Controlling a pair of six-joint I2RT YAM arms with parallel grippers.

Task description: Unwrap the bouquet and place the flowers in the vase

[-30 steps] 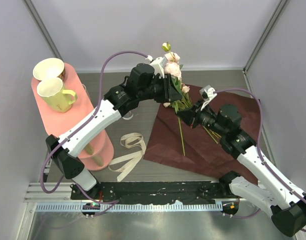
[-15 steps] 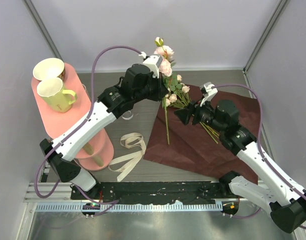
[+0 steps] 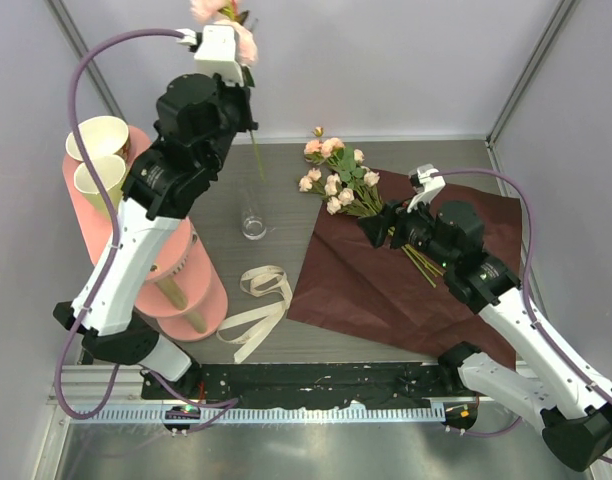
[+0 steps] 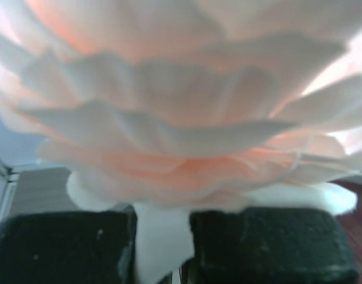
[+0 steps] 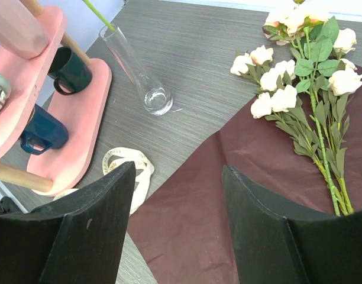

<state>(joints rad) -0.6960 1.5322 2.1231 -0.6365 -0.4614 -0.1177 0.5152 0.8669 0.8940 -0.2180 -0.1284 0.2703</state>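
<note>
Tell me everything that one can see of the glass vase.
The vase is slim clear glass, with a narrow neck and a wider round base. It stands upright on the grey table, between the pink rack and the dark red paper, touching neither. A green stem ends at its mouth; whether inside, I cannot tell.

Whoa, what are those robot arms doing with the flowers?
The left gripper is shut on one rose sprig, held high with its stem dangling near the glass vase, where it seems headed. The other flowers lie across the edge of the opened dark red paper, and the right gripper is open beside them.
</note>
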